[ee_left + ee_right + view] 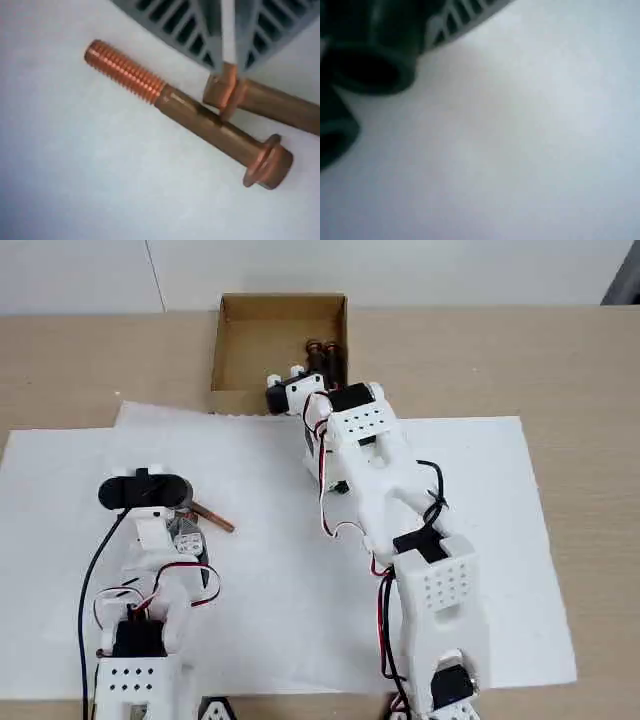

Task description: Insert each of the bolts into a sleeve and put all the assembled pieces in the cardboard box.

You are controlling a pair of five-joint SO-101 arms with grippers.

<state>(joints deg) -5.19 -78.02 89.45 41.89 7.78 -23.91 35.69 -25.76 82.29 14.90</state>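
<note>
Sitting in the cardboard box are assembled pieces; your left fingers are clenching one bolt beside a loose bolt; right arm's grip unclear.

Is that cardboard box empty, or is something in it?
Not empty. In the high view the box holds at least two copper-coloured pieces by its right wall.

Bolt on white paper beside left arm; assembled pieces in cardboard box.
</note>
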